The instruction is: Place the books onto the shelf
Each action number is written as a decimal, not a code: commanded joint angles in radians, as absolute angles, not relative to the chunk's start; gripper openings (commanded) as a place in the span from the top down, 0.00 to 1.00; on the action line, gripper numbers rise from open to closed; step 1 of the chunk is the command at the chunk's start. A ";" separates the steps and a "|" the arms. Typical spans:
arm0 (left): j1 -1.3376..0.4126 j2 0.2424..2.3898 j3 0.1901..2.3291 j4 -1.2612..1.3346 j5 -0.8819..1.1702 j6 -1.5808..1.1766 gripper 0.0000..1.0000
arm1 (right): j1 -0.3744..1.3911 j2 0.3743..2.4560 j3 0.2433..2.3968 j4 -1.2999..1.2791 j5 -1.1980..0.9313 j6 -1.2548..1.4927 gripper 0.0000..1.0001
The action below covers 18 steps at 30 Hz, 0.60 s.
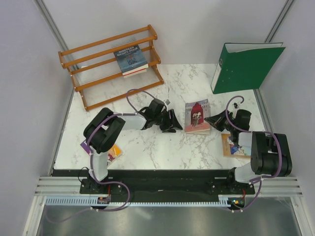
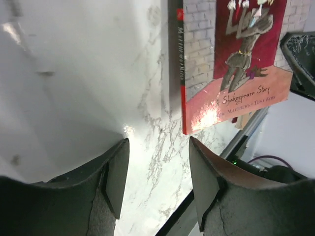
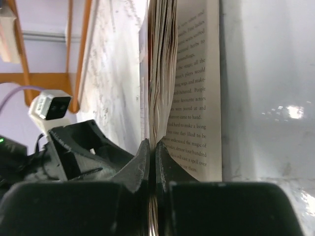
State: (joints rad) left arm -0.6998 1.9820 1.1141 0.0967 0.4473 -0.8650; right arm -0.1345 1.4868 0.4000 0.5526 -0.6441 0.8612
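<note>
1. The thin pink-maroon paperback [image 1: 198, 117] with a brick-wall picture cover lies on the middle of the worktop, between the two grippers and well apart from the shelf.
2. It looks light and floppy. Its leaves fan apart in the right wrist view, and the glossy cover probably slides easily. A hold across the full thickness near the spine would likely be steadier than one on loose leaves.
3. The right gripper [image 3: 151, 152] is closed tight on a thin bunch of leaves at the book's edge, and one printed page lies open beside it.
4. The left gripper [image 2: 158, 162] stands partly open and empty, low over the worktop, just beside the book's spine.
5. A dark blue paperback [image 1: 130, 59] already rests on the slats of the orange-brown wooden shelf [image 1: 101, 66] in the far left corner. An orange-brown paperback [image 1: 231, 147] lies under the right arm, and a yellow-purple paperback [image 1: 114, 152] under the left.
6. The white marble-pattern worktop [image 1: 147, 142] is shiny. A big green ring binder [image 1: 246, 69] stands at the far right, and pale walls close the space in.
</note>
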 commanded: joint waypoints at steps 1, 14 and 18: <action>-0.657 1.936 0.997 0.395 0.511 -0.957 0.41 | -0.132 1.463 0.405 0.719 -0.739 0.923 0.97; -0.664 1.990 0.851 0.943 0.534 -1.204 0.42 | -0.130 1.566 0.350 1.003 -0.804 1.107 0.95; -0.672 1.990 0.853 0.969 0.534 -1.212 0.44 | -0.130 1.569 0.348 1.011 -0.801 1.112 0.95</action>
